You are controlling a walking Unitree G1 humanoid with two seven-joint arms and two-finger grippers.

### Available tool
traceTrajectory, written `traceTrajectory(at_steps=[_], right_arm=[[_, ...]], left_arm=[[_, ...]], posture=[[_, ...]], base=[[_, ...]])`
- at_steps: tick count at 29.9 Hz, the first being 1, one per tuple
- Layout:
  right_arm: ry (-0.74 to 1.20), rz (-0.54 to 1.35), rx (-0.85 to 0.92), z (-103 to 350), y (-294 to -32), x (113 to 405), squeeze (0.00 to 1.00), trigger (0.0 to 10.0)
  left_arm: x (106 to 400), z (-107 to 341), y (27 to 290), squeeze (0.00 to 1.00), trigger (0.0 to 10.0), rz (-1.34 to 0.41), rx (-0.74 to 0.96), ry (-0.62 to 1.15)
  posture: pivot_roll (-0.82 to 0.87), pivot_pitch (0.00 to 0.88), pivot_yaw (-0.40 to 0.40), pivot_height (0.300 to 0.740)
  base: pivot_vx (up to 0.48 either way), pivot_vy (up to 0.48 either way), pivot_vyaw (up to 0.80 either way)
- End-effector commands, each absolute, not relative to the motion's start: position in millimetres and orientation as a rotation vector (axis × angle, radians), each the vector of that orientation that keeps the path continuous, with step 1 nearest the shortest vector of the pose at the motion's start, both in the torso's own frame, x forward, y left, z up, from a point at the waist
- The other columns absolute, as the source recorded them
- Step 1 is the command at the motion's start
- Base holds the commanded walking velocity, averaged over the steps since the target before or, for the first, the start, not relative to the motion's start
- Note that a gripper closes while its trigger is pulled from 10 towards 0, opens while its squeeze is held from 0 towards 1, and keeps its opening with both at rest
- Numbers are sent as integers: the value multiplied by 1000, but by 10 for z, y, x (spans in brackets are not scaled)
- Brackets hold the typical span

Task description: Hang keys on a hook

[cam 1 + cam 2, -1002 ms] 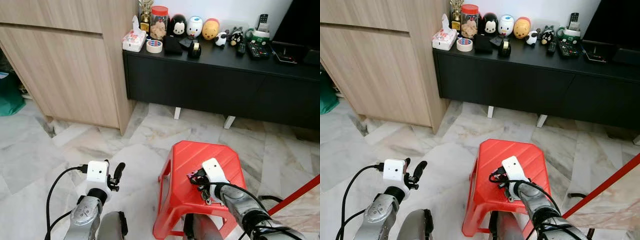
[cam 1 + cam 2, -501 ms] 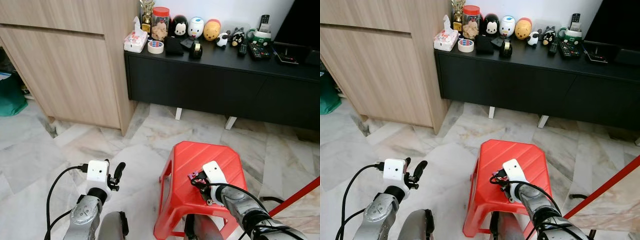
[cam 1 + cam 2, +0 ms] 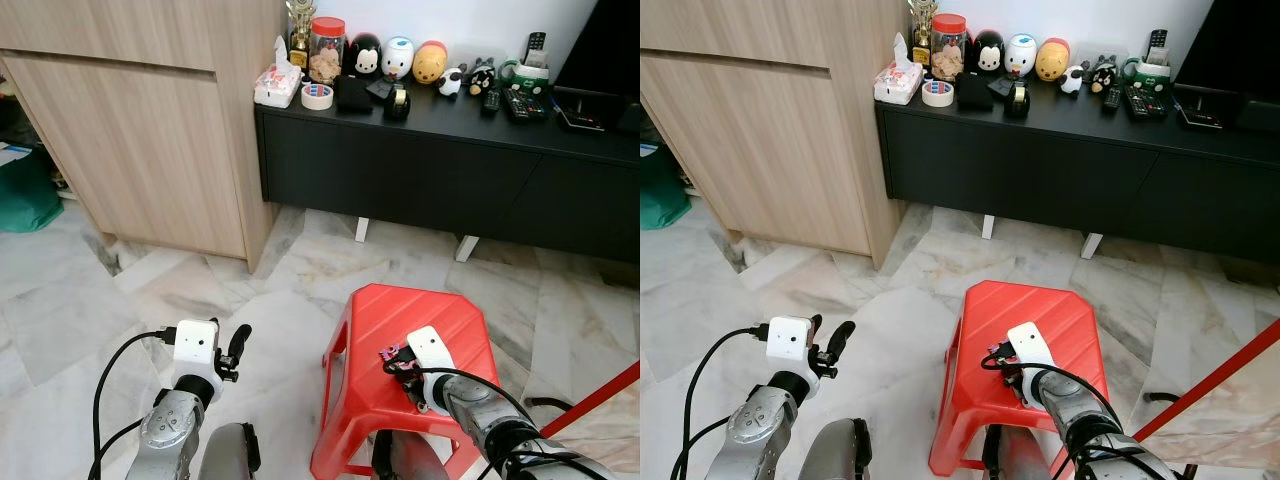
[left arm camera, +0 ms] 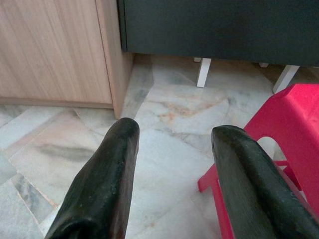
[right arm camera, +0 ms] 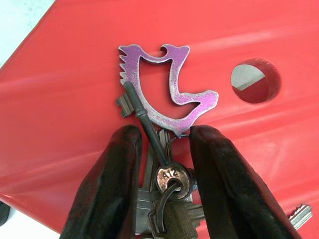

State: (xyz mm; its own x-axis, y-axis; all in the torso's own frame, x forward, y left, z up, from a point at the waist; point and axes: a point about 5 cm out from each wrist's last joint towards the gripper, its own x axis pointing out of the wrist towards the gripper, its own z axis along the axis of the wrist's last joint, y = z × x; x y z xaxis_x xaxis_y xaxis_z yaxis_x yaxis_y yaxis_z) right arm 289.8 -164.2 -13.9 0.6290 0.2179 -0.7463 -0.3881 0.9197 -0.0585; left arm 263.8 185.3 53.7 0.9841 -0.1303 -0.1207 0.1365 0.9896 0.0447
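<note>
The right claw is parted above a bunch of keys over the top of a red stool. In the right wrist view its two black fingers stand apart over the bunch, where a dark long-shafted key, a coppery round key head and several silver keys sit together. A purple cut-out charm on the same ring sticks out past the fingertips, above the stool's red top and near the round hole in it. The keys rest on the stool. From the head cameras the keys show near the middle of the stool top, toward its near edge.

The left claw is released, its fingers spread apart with nothing between them, held low over the marble floor to the left of the stool.

Beyond the stool stands a black cabinet carrying figurines, a jar and tape, beside a wooden cupboard.
</note>
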Motion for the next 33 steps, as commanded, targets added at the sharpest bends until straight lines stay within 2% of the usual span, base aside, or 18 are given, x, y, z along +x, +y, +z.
traceTrajectory(at_steps=[1,11,13,14,15,33], right_arm=[[848,341,-220,-174,-1669,2860,0,10000],[890,340,-215,-227,-1667,2800,0,10000],[894,343,-218,-240,-1665,2785,0,9608],[894,342,-215,-242,-1663,2783,0,4039],[894,342,-215,-243,-1662,2782,0,0],[874,339,-217,-223,-1621,2811,0,0]], left_arm=[[2649,514,1844,0,10000,-145,60,128],[2654,505,1825,0,10000,-153,62,132],[2653,501,1826,0,10000,-153,63,133],[2651,497,1828,0,10000,-153,63,135],[2649,492,1830,0,10000,-152,63,136],[2647,441,1837,0,10000,-150,73,153]], posture=[[99,42,-84,594],[93,41,-85,594],[93,41,-85,594],[93,41,-85,594],[94,42,-86,594],[93,37,-87,594]], base=[[0,0,0],[0,0,0],[0,0,0],[0,0,0],[0,0,0],[0,0,0]])
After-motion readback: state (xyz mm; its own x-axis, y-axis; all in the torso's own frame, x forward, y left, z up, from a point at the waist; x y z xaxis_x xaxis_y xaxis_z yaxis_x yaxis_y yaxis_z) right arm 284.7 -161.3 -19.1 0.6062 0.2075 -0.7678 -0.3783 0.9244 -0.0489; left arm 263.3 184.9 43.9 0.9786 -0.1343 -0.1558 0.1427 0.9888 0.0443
